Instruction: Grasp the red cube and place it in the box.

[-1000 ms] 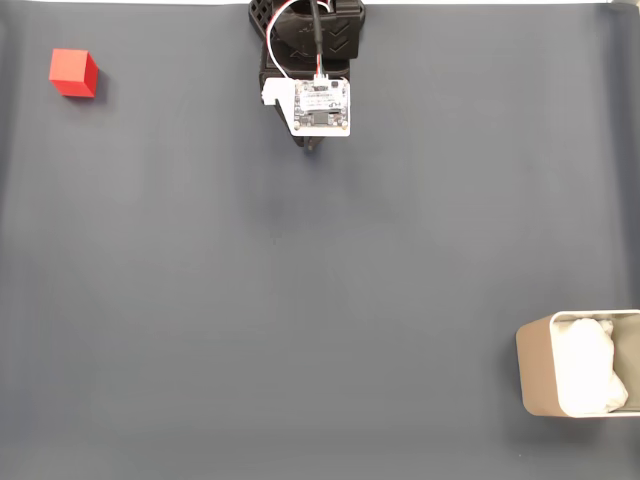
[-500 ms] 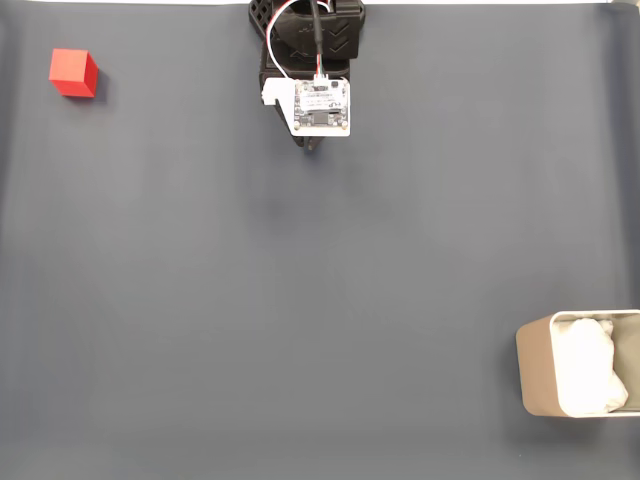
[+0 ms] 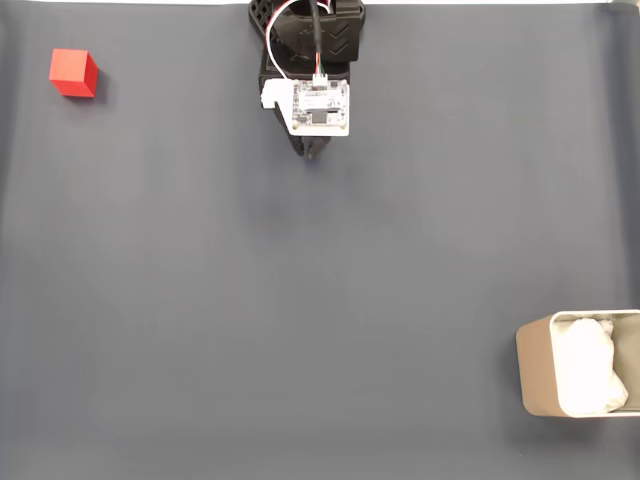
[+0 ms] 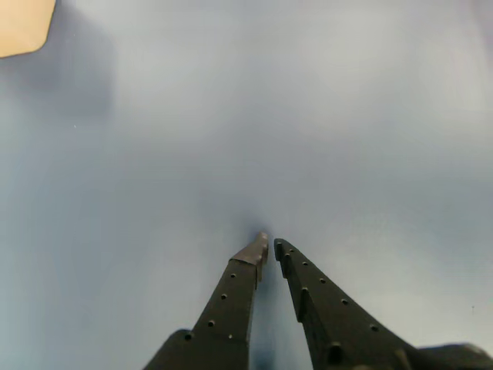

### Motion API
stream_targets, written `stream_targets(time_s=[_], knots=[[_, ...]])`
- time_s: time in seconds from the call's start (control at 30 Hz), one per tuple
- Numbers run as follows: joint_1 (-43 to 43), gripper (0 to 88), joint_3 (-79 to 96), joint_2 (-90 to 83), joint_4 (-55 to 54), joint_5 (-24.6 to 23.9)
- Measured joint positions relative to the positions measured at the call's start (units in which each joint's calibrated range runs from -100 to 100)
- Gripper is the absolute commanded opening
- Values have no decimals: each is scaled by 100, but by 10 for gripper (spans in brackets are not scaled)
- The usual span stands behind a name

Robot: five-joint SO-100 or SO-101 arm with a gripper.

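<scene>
In the fixed view, the red cube sits on the dark mat at about ten o'clock, well apart from the arm at twelve; the box, white lining inside, lies at about four. In the wrist view, the gripper hangs over bare mat, fingers nearly together with a thin gap, gripping nothing. To reach well, I judge it should swing toward ten o'clock, spread its fingers before descending, and straddle the cube squarely across flat faces.
</scene>
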Motion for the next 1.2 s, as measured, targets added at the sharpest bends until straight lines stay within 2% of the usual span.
stream_targets(time_s=[0.4,0.63,1.2], knots=[[0,0,-63,17,-1273,10],[-104,0,-425,304,-1519,24],[-252,0,-2532,2015,-1798,49]])
